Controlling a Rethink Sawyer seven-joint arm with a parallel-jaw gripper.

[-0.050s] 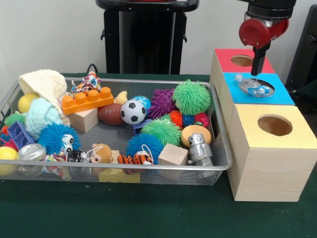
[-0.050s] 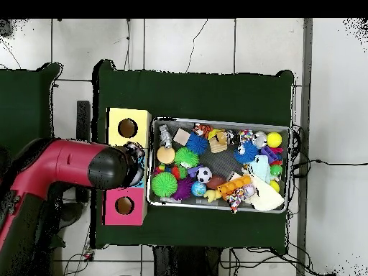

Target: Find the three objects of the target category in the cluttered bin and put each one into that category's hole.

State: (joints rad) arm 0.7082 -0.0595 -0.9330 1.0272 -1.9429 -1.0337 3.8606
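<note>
Arm: red and black, coming down from the top right of the front view, cut off by the upper edge; in the overhead view covering most of the middle box.
Gripper (image 1: 258,67): hanging over the blue-topped box (image 1: 285,94), just above the clear object; only one dark stem visible, so released or clenched cannot be told.
Clear object (image 1: 251,86): transparent with blue marks, lying at the blue box's hole; hole itself mostly hidden under it; kind of thing hard to make out; touching the gripper or not, unclear.
Red-topped box (image 1: 225,55): farthest in the row, round hole (image 1: 241,60) partly hidden behind the gripper.
Yellow-topped box (image 1: 292,136): nearest in the row, hole (image 1: 275,125) open with the wood inside showing.
Mesh bin (image 1: 124,166): beside the boxes, left end cut off by the picture edge; crowded.
Bin, readable: orange brick (image 1: 87,100); soccer ball (image 1: 132,111); brown football (image 1: 110,114), partly behind the ball; green spiky ball (image 1: 191,97); purple spiky ball (image 1: 161,102); silver robot toy (image 1: 199,149); wooden cube (image 1: 173,154); cream knitted cloth (image 1: 44,83).
Bin, unclear: small toys along the near wall blurred by the mesh; items under the spiky balls only partly showing.
</note>
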